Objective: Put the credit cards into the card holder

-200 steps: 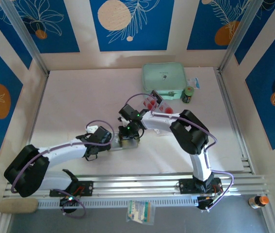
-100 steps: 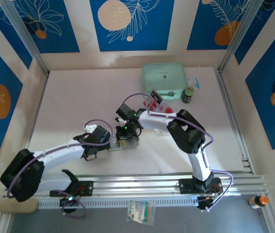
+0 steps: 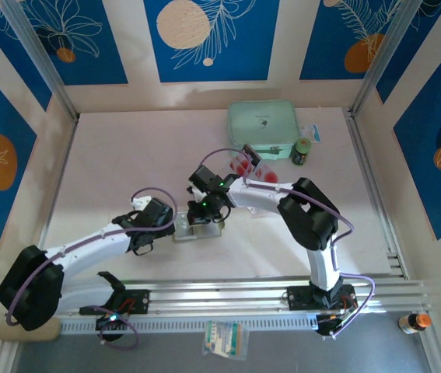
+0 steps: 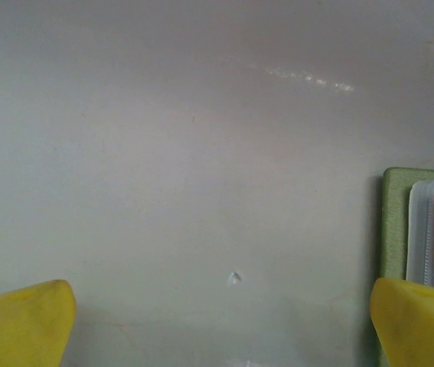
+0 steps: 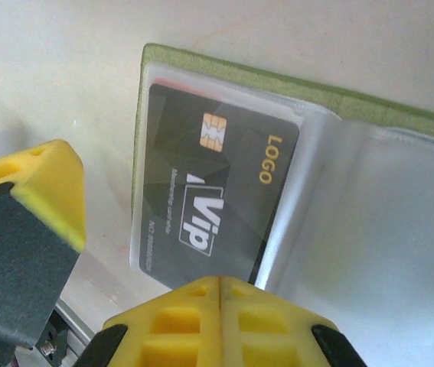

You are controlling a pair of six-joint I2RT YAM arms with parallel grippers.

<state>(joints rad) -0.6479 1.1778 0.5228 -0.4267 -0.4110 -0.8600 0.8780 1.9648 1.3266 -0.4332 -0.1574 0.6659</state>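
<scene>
The card holder point(image 5: 239, 73) lies open on the table, its olive-green rim framing clear sleeves. A black credit card point(image 5: 217, 191) marked VIP sits in the left sleeve. My right gripper point(image 5: 220, 287) is shut, its tips over the card's near edge; whether they pinch the card is hidden. From above, the right gripper point(image 3: 204, 217) hovers over the card holder point(image 3: 191, 231). My left gripper point(image 4: 220, 329) stands wide open just left of the card holder point(image 4: 393, 222), with only bare table between its fingers. More credit cards point(image 3: 243, 163) with red marks rest in a clear tray.
A mint-green case point(image 3: 263, 124) and a small dark jar point(image 3: 303, 151) stand at the back right. The aluminium rail point(image 3: 228, 295) runs along the near edge, with a packet point(image 3: 224, 338) and a small bottle point(image 3: 414, 320) beyond it.
The left arm's elbow has swung a little to the left and toward the near edge. Both grippers have stayed at the card holder, and their jaws have not changed.
</scene>
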